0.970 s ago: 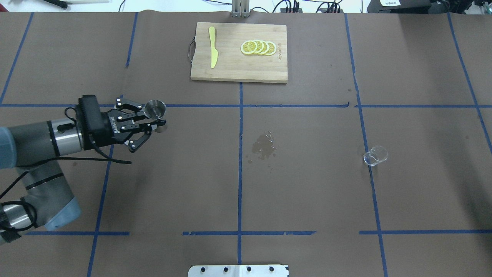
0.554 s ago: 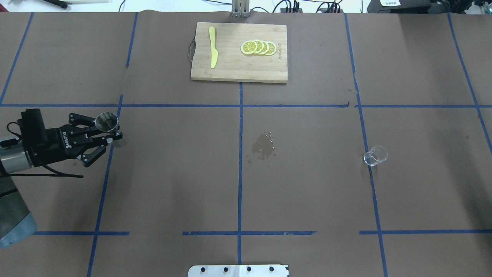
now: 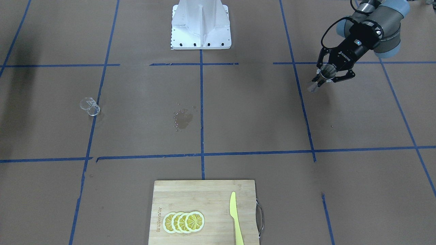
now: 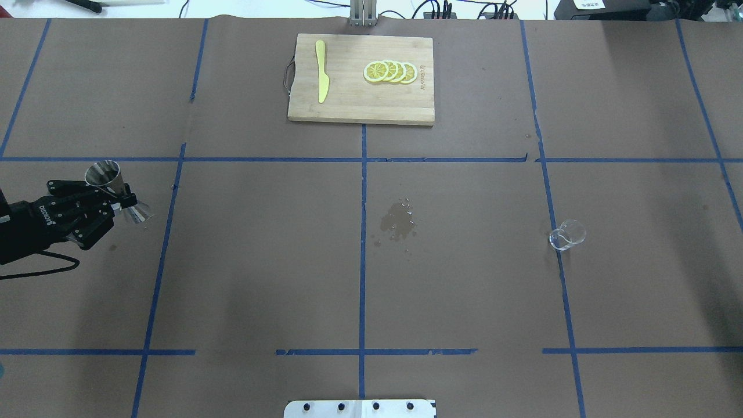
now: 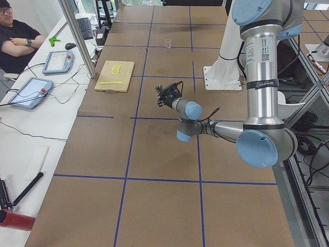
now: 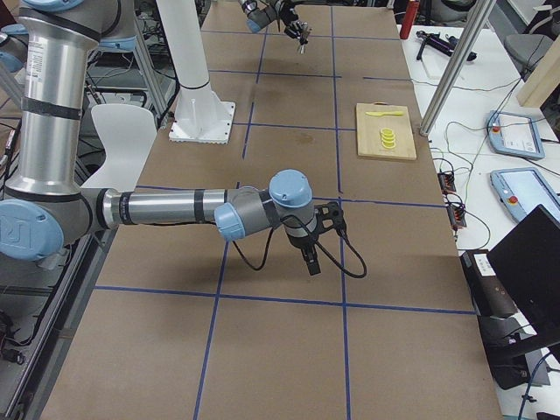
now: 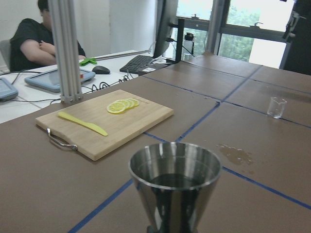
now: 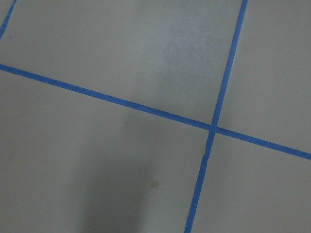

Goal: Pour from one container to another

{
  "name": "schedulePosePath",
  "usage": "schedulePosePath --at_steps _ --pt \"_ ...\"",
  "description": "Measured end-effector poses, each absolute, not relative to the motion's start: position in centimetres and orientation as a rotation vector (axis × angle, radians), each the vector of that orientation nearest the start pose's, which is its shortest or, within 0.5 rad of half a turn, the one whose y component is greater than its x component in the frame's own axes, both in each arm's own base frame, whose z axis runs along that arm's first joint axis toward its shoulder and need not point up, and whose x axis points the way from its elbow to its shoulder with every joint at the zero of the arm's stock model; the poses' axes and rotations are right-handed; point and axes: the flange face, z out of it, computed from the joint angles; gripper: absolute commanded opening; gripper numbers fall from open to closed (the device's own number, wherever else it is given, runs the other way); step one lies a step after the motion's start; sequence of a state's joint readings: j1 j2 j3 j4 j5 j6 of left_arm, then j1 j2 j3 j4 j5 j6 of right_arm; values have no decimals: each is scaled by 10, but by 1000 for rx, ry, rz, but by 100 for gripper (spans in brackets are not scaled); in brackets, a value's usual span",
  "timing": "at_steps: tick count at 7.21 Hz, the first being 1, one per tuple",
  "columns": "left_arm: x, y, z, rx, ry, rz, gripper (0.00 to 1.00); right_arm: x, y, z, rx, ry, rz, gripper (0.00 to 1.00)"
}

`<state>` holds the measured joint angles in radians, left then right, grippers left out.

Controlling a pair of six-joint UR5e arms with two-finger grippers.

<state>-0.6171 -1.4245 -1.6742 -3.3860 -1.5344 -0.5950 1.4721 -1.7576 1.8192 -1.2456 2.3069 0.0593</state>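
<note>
While the left gripper clamps the tilted steel jigger by its waist at the far left, a wet patch marks the middle, the glass measuring cup stands well right, and the right gripper is agape.

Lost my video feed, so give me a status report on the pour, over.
Left gripper shut on jigger, out at robot's left. Right gripper: wide open. Glass cup standing alone, robot's right. Wet patch mid-table, nothing else between.
</note>
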Motion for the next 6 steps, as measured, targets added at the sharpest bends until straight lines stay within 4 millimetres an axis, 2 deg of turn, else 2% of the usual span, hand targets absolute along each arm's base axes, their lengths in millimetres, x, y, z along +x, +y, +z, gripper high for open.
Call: schedulePosePath --at_steps 1,2,4,6 --pt "254 -341 491 1283 1195 168 0 24 -437 587 310 -754 -179 100" --pt "264 -329 498 1272 1176 108 0 24 -437 587 310 -753 -177 100" --pt "289 -294 513 1241 1134 10 0 24 -437 586 311 -753 -172 100" --pt "297 -270 529 1224 1068 -45 0 26 -437 585 313 -753 -166 100"
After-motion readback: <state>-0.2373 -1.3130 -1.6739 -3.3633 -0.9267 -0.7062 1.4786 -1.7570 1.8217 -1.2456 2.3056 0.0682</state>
